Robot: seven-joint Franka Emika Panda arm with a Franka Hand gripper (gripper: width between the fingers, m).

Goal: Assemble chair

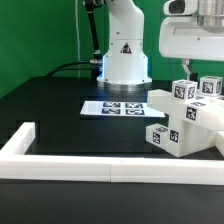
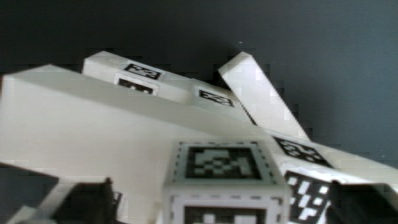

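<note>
The chair [image 1: 185, 118], a cluster of white tagged blocks, sits on the black bench [image 1: 60, 112] at about three o'clock in the exterior view, just beside the marker board [image 1: 112, 107]. The fingers [image 1: 192, 62] hang above it; they are spread, not pinching.

Surface [image 1: 60, 112] lay open toward the exterior view's left; border rail [image 1: 60, 161], marker board [image 1: 113, 107] and chair parts [image 1: 185, 122] obstructed passage.
</note>
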